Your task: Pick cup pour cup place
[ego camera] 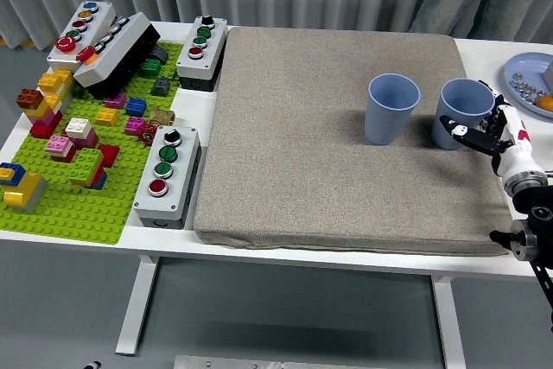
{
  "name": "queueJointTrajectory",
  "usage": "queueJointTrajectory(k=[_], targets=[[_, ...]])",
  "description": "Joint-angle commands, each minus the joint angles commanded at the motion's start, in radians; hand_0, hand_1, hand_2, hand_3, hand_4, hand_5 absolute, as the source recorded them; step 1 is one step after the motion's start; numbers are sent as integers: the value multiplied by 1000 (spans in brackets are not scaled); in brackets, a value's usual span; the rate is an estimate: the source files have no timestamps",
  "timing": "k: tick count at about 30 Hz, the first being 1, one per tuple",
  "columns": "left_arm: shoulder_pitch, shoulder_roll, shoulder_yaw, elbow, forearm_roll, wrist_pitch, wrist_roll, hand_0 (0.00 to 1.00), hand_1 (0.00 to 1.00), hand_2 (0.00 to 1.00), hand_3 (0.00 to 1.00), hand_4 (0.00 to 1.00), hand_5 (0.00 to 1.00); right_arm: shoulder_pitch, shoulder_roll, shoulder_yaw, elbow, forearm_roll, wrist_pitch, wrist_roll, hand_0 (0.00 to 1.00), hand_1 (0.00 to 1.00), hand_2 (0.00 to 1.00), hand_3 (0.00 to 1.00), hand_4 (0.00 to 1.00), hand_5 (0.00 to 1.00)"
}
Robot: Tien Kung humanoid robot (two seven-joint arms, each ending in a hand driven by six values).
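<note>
Two light blue plastic cups stand upright on the grey fabric mat [346, 127] covering the white table [259, 252]: one cup [391, 108] stands free, the other cup [462, 112] just right of it. The robot's white-and-black right hand [488, 131] has its fingers curled around this second cup's side, gripping it

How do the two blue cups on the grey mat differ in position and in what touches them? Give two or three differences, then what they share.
The left cup stands free near the mat's middle right; the right cup stands close to the mat's right edge.
The right hand has its fingers around the right cup; nothing touches the left cup.
The left cup's whole side shows; fingers hide part of the right cup.
Both are upright, open and the same blue.
</note>
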Motion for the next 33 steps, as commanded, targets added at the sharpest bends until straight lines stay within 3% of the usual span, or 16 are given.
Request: queueJointTrajectory(k=[23,33], targets=[[-3,0,-10,0,6,0,-1,836,808,884,808,637,998,-26,-35,39,46,-32,31,-37,945,882,981,988,856,286],[0,0,-17,0,10,-1,0,836,808,882,808,636,998,-86,-75,53,107,-39,43,-50,949,883,982,988,875,308]])
